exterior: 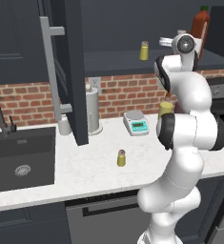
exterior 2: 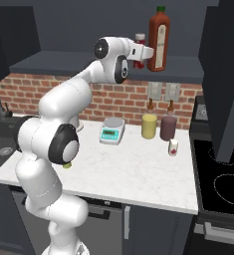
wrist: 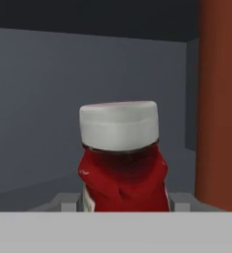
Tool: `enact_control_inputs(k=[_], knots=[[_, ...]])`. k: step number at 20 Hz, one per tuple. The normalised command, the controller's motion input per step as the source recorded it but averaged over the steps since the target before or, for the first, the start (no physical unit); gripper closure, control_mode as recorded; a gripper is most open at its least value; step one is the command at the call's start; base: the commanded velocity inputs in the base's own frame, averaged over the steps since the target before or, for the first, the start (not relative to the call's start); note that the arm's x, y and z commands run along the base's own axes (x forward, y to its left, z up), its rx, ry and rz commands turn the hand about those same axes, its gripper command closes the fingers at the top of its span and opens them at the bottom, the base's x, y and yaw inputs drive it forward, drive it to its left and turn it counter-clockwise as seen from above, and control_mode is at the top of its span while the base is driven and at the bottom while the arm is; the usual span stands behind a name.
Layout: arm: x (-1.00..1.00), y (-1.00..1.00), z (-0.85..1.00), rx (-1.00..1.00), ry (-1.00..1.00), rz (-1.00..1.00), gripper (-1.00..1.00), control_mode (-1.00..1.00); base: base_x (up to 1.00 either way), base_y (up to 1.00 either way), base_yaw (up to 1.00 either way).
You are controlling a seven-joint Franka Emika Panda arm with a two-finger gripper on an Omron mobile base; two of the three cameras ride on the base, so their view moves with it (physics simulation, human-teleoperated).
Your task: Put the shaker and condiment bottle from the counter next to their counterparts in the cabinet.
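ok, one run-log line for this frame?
gripper: shut on condiment bottle | at cabinet shelf, beside tall sauce bottle | shaker: on counter

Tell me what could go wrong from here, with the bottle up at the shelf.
1. The condiment bottle in the end effector sits right beside the tall sauce bottle; drifting sideways could knock it over.
2. Releasing before the bottle rests on the cabinet shelf could tip or drop it.
3. The shaker on the counter stands close to the arm's base and could get bumped.
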Motion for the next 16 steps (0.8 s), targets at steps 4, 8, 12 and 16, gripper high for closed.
enact_control_inputs(k=[4, 8, 12, 16], knots=[[0.16, -0.15, -0.28, -0.01, 0.0, 0.0, 1.0, -1.0, 0.0, 0.0, 0.0], [0.12, -0.09, -0.3, -0.01, 0.0, 0.0, -1.0, -1.0, 0.0, 0.0, 0.0], [0.03, -0.05, -0.3, -0.01, 0.0, 0.0, -1.0, -1.0, 0.0, 0.0, 0.0], [0.0, 0.0, -0.28, 0.0, 0.0, 0.0, -1.0, -1.0, 0.0, 0.0, 0.0]])
